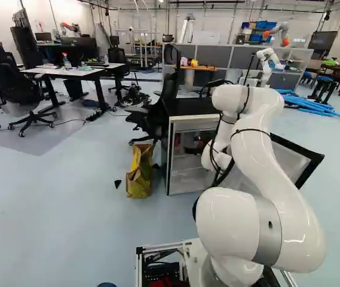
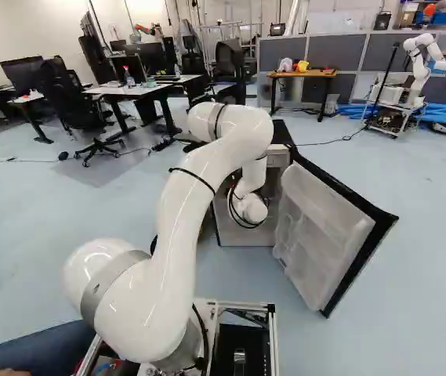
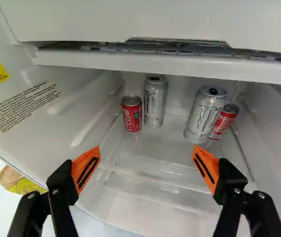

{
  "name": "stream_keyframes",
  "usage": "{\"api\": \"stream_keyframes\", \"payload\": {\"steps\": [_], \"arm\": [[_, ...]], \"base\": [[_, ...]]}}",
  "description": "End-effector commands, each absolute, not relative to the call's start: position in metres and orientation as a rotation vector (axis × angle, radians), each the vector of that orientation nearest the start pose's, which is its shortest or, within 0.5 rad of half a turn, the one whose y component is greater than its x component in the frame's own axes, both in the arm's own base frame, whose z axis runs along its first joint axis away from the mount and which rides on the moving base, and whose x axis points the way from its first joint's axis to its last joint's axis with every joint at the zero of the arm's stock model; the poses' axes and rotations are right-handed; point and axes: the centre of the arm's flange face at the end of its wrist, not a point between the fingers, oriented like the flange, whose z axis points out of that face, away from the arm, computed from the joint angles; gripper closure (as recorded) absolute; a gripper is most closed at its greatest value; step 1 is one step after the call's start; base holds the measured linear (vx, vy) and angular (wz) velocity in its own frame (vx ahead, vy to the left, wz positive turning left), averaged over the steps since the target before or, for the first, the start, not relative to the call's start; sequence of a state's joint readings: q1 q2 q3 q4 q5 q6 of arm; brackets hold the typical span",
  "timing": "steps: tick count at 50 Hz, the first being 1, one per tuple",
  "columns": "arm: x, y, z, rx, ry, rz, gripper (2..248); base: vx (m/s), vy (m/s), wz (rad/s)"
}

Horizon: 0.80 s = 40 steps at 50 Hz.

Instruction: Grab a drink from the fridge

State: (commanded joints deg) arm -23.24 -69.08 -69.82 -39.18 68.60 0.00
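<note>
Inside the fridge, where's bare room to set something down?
Bare: the surface between the two silver cans, and in front of all four cans, toward the open hand. Crowded: each red can beside its silver neighbour.

Sm. red can (image 3: 132, 114) + tall silver can (image 3: 155, 102), 2nd silver can (image 3: 204, 114) nr 2nd red can (image 3: 224, 121), upright in open fridge (image 3: 66, 123)

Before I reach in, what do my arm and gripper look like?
The arm is glossy white with thick, rounded segments, a grey band near its base, thin black straps around it and black cables towards the wrist. The gripper is black with silver-coloured screws; its two orange pads carry dark stripes.
</note>
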Motion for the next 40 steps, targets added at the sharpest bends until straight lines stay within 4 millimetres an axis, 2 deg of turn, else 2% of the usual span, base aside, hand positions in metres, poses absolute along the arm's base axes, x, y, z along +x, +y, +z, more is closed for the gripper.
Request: {"api": "stream_keyframes", "payload": {"steps": [33,40], "arm": [[0.585,-0.184,-0.007,-2.427,-0.376,-1.707,3],[0.591,-0.184,-0.008,-2.421,-0.383,-1.718,3]], "base": [[0.000,0.000,0.000],[0.000,0.000,0.000]]}}
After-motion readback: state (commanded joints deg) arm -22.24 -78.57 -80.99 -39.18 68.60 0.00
